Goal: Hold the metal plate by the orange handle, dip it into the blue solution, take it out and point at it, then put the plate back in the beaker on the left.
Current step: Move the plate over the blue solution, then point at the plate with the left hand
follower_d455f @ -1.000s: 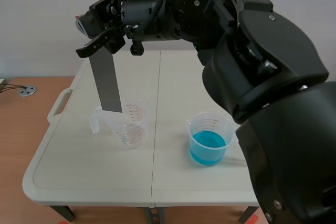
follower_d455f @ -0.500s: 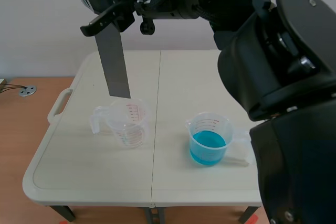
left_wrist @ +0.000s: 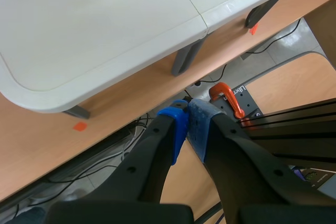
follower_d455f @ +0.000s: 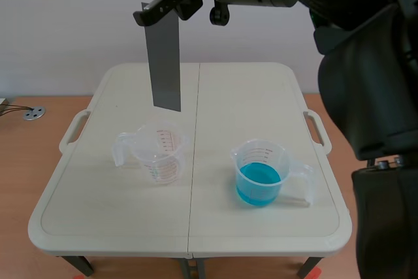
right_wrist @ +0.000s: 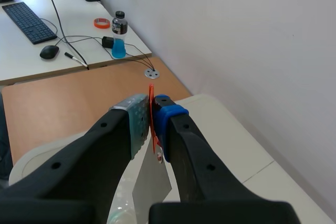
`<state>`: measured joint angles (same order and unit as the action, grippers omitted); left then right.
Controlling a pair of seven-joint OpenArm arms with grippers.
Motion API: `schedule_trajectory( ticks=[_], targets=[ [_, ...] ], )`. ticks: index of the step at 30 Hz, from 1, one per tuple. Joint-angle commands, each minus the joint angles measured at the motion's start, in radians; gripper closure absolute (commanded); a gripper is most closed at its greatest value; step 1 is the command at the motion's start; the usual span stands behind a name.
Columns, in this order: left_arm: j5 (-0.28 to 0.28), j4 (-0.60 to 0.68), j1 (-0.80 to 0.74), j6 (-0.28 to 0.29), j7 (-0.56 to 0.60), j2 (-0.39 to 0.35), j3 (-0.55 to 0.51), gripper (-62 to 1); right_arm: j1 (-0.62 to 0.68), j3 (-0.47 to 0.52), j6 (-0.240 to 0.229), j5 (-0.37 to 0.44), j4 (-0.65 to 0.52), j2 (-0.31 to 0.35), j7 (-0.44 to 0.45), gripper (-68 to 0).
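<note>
Plate (follower_d455f: 166, 63), flat grey metal, hangs upright from right hand (right_wrist: 150, 115) clamped on its orange handle (right_wrist: 151, 91).

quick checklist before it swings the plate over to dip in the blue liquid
1. Right gripper shut on thin orange handle: ok.
2. Flat grey metal plate hanging roughly upright: ok.
3. Plate's lower edge above the empty clear plastic beaker rim: ok.
4. Clear beaker of blue solution upright, mouth unobstructed: ok.
5. Left gripper shut, low beside the white table, out of the path: ok.
6. Plate surface clean: cannot tell.
</note>
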<state>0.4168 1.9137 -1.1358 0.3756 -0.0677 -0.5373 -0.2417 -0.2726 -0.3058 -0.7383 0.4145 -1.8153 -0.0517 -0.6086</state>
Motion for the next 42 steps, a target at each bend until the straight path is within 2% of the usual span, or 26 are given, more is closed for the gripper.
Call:
schedule_trajectory(
  ticks=[1, 13, 18, 31, 35, 42],
  targets=[
    [0.006, 0.011, -0.008, 0.005, 0.015, 0.005, 0.000, -3.1, 0.003, 0.010, -0.007, 0.025, -0.039, 0.014, 0.009, -1.1],
    [0.005, 0.011, 0.005, 0.014, 0.018, 0.002, 0.000, -2.7, 0.145, 0.096, -0.007, 0.096, -0.212, 0.092, -0.032, -1.1],
    [-0.017, 0.011, 0.045, 0.017, 0.018, -0.005, 0.000, -2.7, 0.208, 0.133, -0.007, 0.118, -0.292, 0.132, -0.035, -1.1],
    [-0.008, 0.011, 0.200, 0.016, 0.019, -0.229, 0.069, -2.7, 0.340, 0.309, -0.007, 0.251, -0.438, 0.182, -0.077, -1.1],
    [-0.008, 0.010, 0.257, 0.017, 0.023, -0.277, 0.109, -2.7, 0.370, 0.369, -0.007, 0.278, -0.446, 0.182, -0.082, -1.1],
    [-0.008, -0.012, 0.360, 0.018, 0.029, -0.329, 0.190, -2.7, 0.389, 0.471, -0.007, 0.278, -0.446, 0.182, -0.085, -1.1]
  ],
)
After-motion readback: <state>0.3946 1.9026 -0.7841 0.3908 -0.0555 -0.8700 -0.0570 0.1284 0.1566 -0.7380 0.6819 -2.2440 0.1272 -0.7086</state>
